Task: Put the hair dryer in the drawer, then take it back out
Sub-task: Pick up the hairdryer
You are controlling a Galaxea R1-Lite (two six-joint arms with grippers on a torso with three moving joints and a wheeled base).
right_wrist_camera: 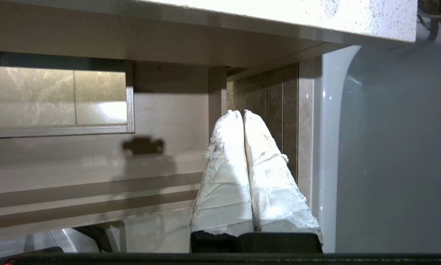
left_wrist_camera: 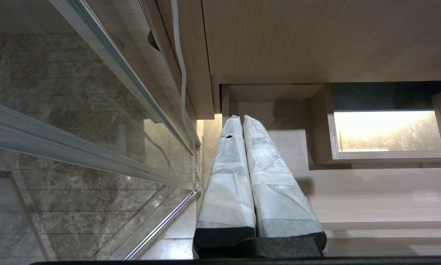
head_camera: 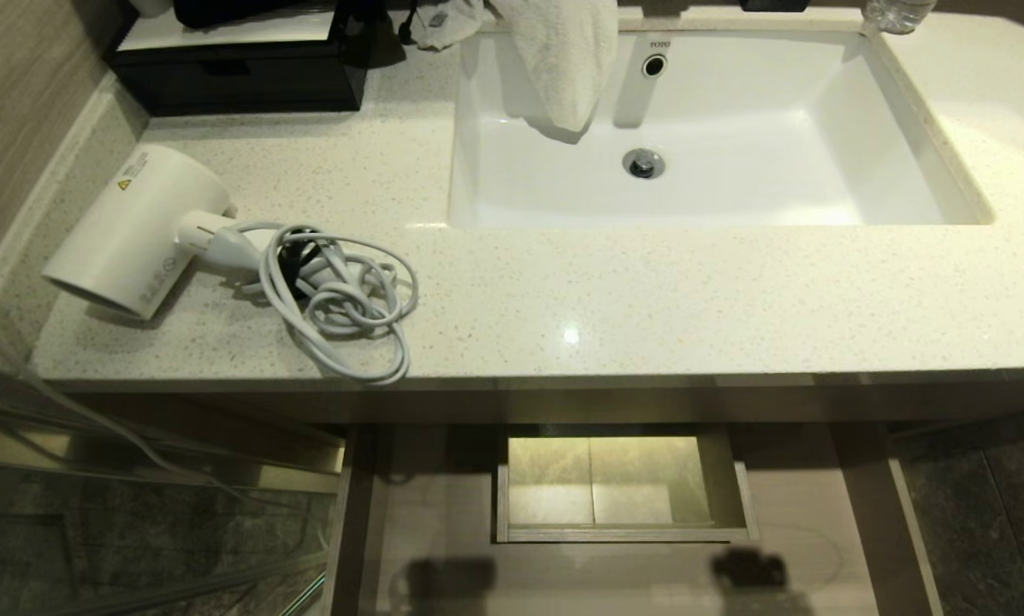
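Note:
The white hair dryer (head_camera: 135, 231) lies on its side at the left end of the speckled countertop (head_camera: 648, 299). Its pale grey cord (head_camera: 340, 299) is coiled beside it. Below the counter the light-wood drawer (head_camera: 807, 513) stands pulled out, and nothing lies on the part of its floor that shows. The boxed cutout (head_camera: 614, 488) sits in the middle of that floor. Neither gripper shows in the head view. My left gripper (left_wrist_camera: 238, 117) is shut and empty over the drawer's left part (left_wrist_camera: 353, 191). My right gripper (right_wrist_camera: 240, 112) is shut and empty over the drawer's right end (right_wrist_camera: 95, 165).
A white sink (head_camera: 905, 197) fills the counter's right half, with a towel (head_camera: 563, 60) hanging over its back rim. A black glossy box (head_camera: 238, 77) stands at the back left. A glass panel (head_camera: 135, 513) stands left of the vanity, and a pale grey fixture (right_wrist_camera: 389, 147) stands to its right.

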